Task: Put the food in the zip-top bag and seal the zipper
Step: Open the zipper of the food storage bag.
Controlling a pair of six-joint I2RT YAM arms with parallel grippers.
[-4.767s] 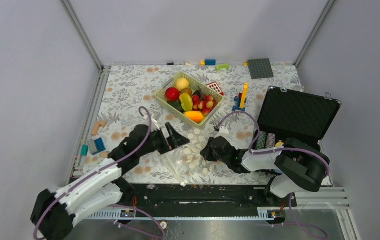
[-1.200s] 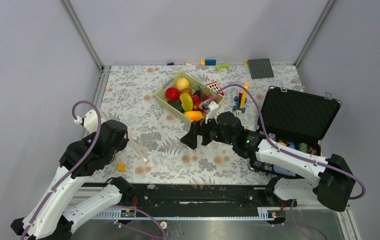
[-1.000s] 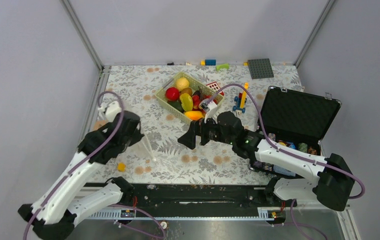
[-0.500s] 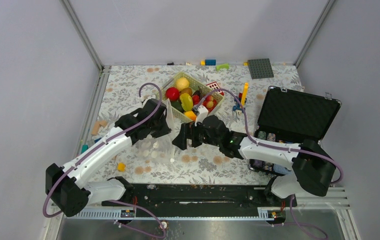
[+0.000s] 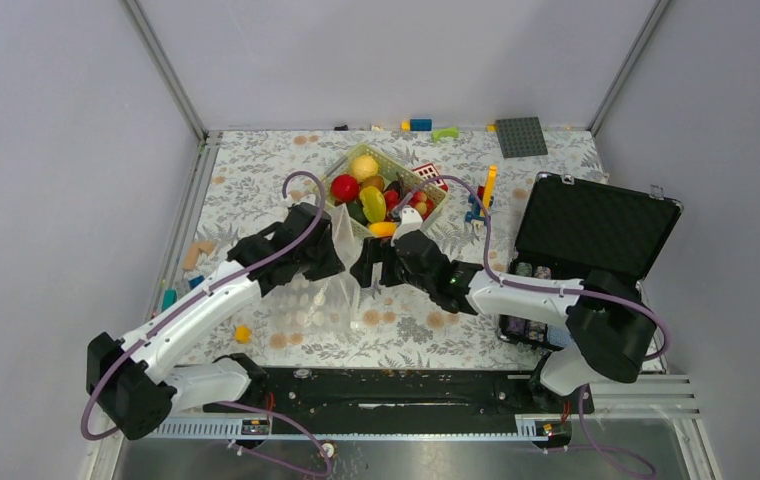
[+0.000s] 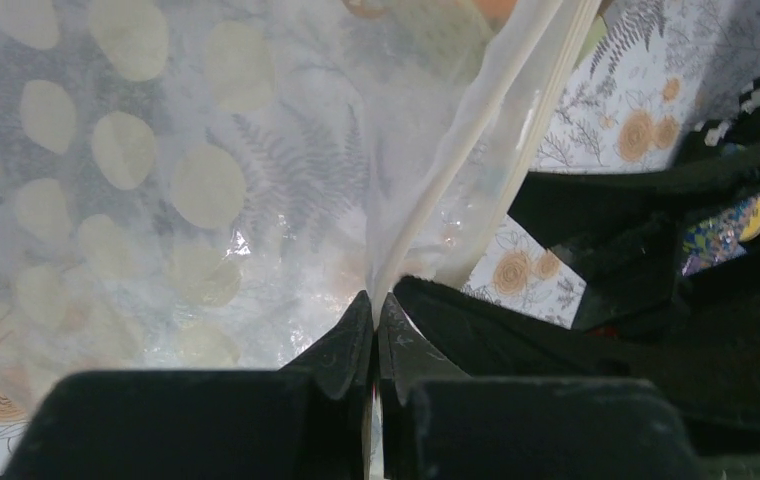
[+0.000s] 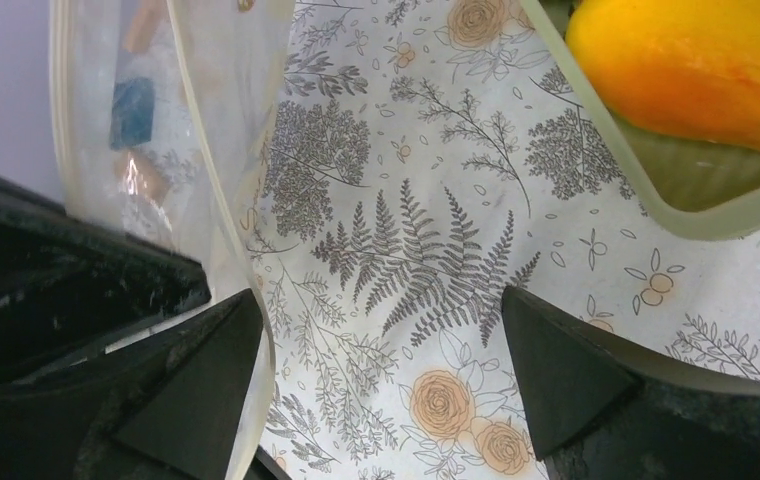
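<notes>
No lettering, label or number can be read; the zip-top bag (image 6: 156,180) in the jaws of the left gripper (image 6: 374,318) shows only pale dots.

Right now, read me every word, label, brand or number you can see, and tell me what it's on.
None can be read.
The zip-top bag bears only pale dots.
The tablecloth bears only flowers and ferns.
Any print on the small items in the open black case is too small to read.
</notes>
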